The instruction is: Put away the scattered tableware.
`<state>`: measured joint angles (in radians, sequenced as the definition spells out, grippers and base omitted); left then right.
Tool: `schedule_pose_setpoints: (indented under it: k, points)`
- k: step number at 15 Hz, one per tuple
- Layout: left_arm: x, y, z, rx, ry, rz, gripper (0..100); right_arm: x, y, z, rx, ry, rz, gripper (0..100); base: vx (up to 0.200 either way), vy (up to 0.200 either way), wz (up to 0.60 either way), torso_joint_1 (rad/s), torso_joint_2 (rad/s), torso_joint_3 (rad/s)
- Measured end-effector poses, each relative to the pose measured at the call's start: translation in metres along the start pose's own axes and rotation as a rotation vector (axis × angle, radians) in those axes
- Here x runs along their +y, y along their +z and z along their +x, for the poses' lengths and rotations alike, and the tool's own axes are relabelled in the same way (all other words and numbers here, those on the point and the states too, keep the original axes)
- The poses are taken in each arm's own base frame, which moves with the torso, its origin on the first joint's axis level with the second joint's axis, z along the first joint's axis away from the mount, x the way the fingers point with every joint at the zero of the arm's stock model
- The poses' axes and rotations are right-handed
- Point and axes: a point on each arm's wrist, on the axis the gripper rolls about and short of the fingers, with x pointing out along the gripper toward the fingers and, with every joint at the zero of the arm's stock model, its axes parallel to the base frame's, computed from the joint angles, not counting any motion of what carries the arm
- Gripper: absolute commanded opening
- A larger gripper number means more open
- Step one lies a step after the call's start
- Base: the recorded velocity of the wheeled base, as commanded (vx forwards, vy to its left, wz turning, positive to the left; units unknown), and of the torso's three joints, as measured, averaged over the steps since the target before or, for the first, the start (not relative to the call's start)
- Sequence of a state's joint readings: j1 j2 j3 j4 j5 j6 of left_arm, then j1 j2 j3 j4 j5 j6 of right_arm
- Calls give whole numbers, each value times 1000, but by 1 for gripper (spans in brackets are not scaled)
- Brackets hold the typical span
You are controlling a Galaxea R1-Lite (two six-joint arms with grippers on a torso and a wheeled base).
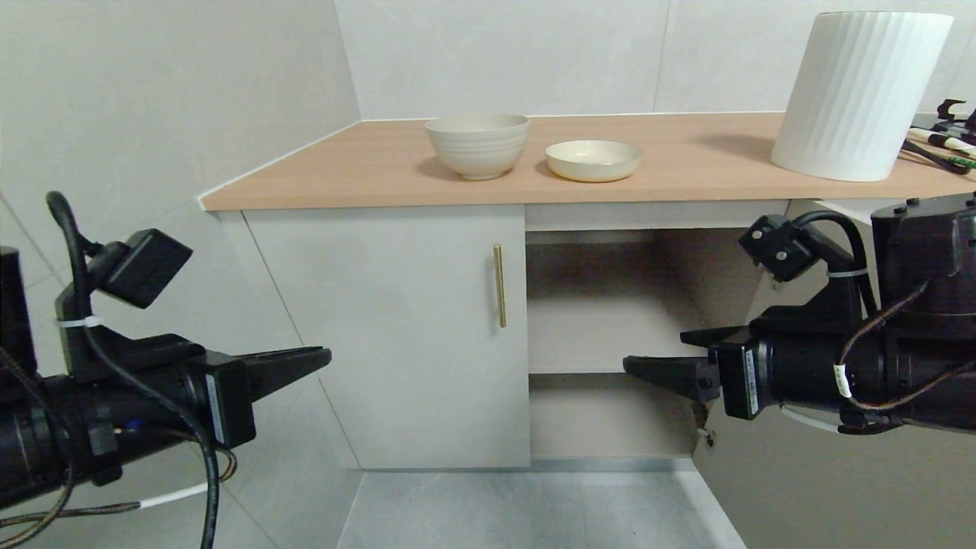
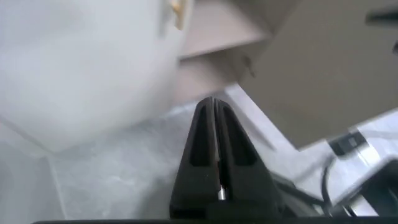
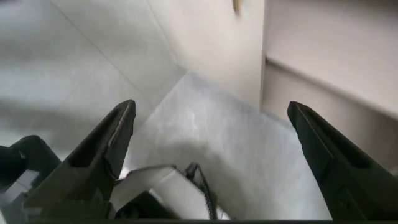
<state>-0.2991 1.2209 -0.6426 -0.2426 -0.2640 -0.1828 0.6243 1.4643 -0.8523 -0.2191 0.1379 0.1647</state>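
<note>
Head view: bowl (image 1: pixel 478 145) and plate (image 1: pixel 594 159) are set at twelve o'clock on the counter (image 1: pixel 343 164); left gripper (image 1: pixel 326 353) is pinched together, right gripper (image 1: pixel 653 351) is spread apart. The open door (image 1: pixel 801 488) at four o'clock could be struck by a rising arm.

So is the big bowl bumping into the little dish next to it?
Apart. The head view shows a strip of bare countertop between the bowl and the dish, so their sides do not meet.

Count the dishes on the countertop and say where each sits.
2. The deep bowl stands above the closed cabinet door; the shallow dish sits beside it, above the open compartment. The white cylinder might hide others.
</note>
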Motion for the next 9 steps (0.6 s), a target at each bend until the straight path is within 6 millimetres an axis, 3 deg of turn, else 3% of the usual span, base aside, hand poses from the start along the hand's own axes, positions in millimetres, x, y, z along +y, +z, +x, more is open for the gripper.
schedule_pose_setpoints:
  k: [9]
  points:
    - [3, 13, -1, -106, 13, -5, 100, -1, 5, -6, 6, -71, 11, 100, 0, 0, 0, 0, 0, 0]
